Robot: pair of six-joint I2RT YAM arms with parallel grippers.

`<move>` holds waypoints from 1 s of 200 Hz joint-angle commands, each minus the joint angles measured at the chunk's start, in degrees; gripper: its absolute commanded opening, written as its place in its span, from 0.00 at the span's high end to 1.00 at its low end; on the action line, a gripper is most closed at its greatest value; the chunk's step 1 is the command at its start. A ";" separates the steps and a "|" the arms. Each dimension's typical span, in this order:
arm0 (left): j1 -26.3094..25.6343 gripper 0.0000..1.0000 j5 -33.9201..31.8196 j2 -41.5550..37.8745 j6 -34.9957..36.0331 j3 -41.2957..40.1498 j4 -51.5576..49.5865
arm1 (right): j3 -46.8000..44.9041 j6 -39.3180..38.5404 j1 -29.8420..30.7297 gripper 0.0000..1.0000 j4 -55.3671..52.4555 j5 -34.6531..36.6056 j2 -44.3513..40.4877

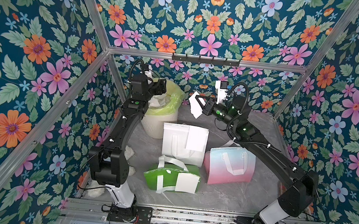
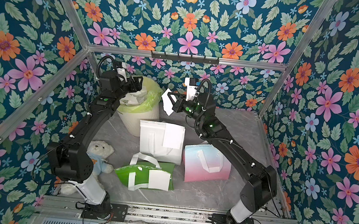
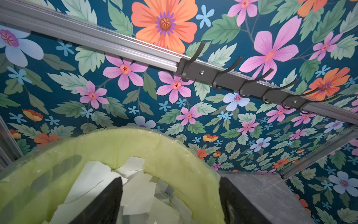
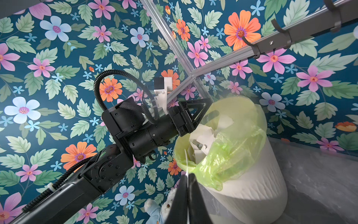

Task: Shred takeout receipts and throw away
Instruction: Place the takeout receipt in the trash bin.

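Step in hand, by the look of it: dropping torn paper into the bin (image 1: 158, 126).

Left gripper (image 3: 170, 205): jaws wide, nothing between them, right above the bin's mouth. Beneath the fingers, only scraps (image 3: 135, 186) inside the green liner (image 3: 155, 143).

Right gripper (image 1: 198, 101): pinched shut on a torn receipt piece (image 1: 194, 110), held up in the air. Bin just ahead of and below the fingertips, not yet under them.

To finish well:
- Draw the left gripper back first, probably, to free the space over the mouth and avoid a knock between wrists.
- Carry the right gripper forward to bring the whole piece inside the liner's ring, not across it.
- Tilt the fingertips down to shed the paper cleanly off the pads.
- Open fully, pause, then lift straight up.
- Mind the loose liner fold nearest the right gripper: likely to snag a finger or catch a drifting scrap.

Left to shred, well behind and below both grippers: one receipt (image 1: 196, 139) on the white bag (image 1: 174, 139), a second receipt (image 1: 187, 183) on the green bag (image 1: 153, 175).
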 commanded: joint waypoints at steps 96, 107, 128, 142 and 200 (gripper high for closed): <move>-9.36 0.33 29.98 -20.90 -18.92 -24.51 29.20 | -14.20 12.74 0.10 1.00 18.86 -0.34 -9.03; -12.73 0.34 30.71 -21.85 -17.95 -25.49 30.06 | -14.62 13.89 0.10 1.00 20.01 -0.09 -9.31; -17.45 0.37 31.62 -23.35 -15.64 -26.46 29.95 | -15.24 14.89 0.11 1.00 20.64 1.27 -9.76; -18.30 0.39 31.10 -24.41 -15.46 -27.40 29.73 | -15.86 15.07 0.11 1.00 20.73 2.76 -10.09; -18.90 0.46 30.69 -23.80 -17.41 -29.24 28.94 | -17.08 17.36 0.09 1.00 25.88 1.50 -9.89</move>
